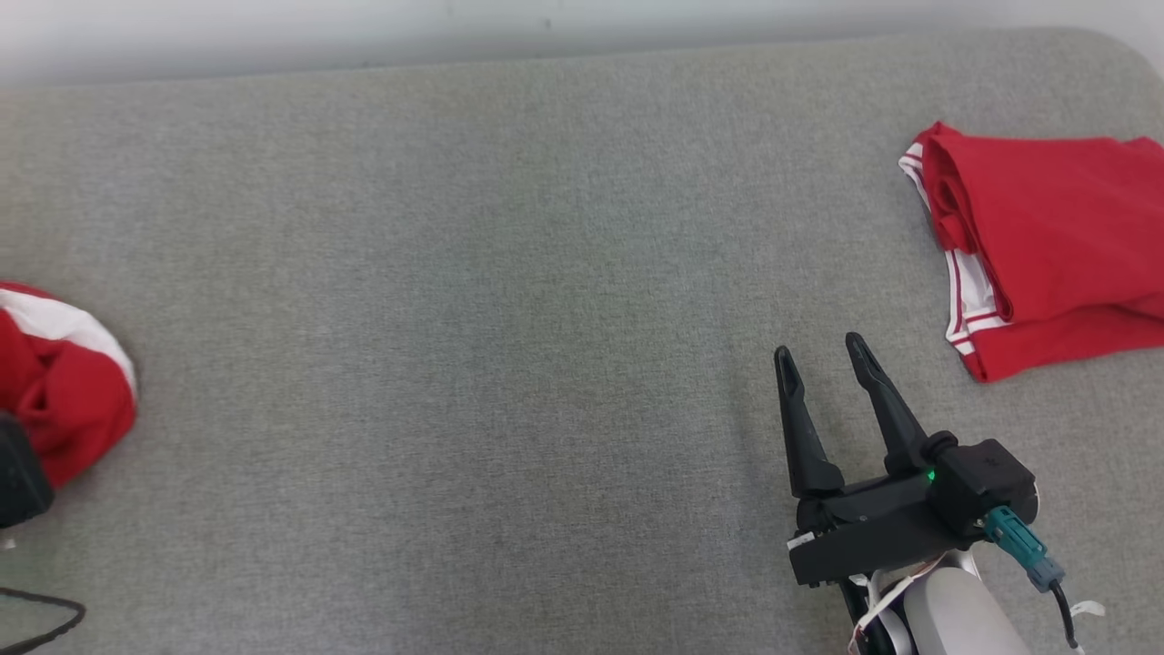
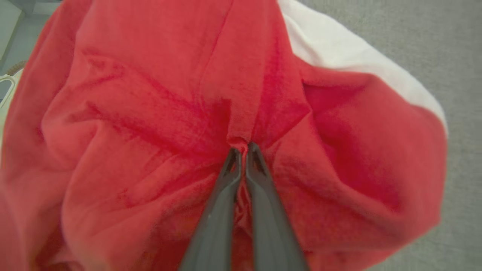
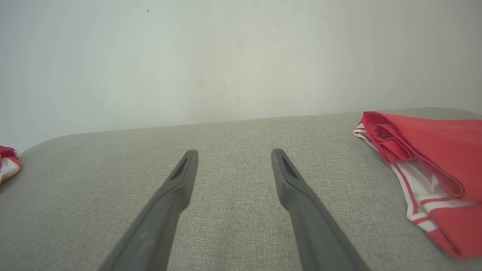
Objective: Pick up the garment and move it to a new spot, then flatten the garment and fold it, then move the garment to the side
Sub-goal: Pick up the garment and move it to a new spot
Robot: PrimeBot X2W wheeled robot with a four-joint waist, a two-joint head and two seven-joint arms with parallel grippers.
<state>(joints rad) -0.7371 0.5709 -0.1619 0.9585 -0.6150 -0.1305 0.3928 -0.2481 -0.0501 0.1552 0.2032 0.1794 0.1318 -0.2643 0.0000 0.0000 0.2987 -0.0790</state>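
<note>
Crumpled garment (image 2: 150,113) sits at the far left edge of the grey fabric surface (image 1: 500,318), bunched into a rounded heap, partly cut off by the frame in the head view. Red knit, soft fuzzy texture, with a broad white band (image 2: 339,52) curving over the top side of the heap. Deep folds and creases run in toward one pinch point. No flat area, and the shape of the piece is not readable from this bundle.

Left gripper (image 2: 241,150): fingers pressed together, tips nipping a small ridge of the red cloth; the fabric puckers up between and around the tips. So it is clamped on the crumpled garment. Cannot tell if the heap is lifted or resting on the surface.

Right gripper (image 1: 818,346): fingers spread wide, nothing between them, held well above bare grey fabric at lower right, pointing toward the pale wall (image 3: 226,56). Well apart from the crumpled garment.

Folded garment (image 1: 1055,236) lies at the right edge of the surface, near the right gripper but not touching it. Same red, folded into a neat flat stack with layered edges, white trim with thin red stripes showing along its left side. Part of it runs out of frame.
</note>
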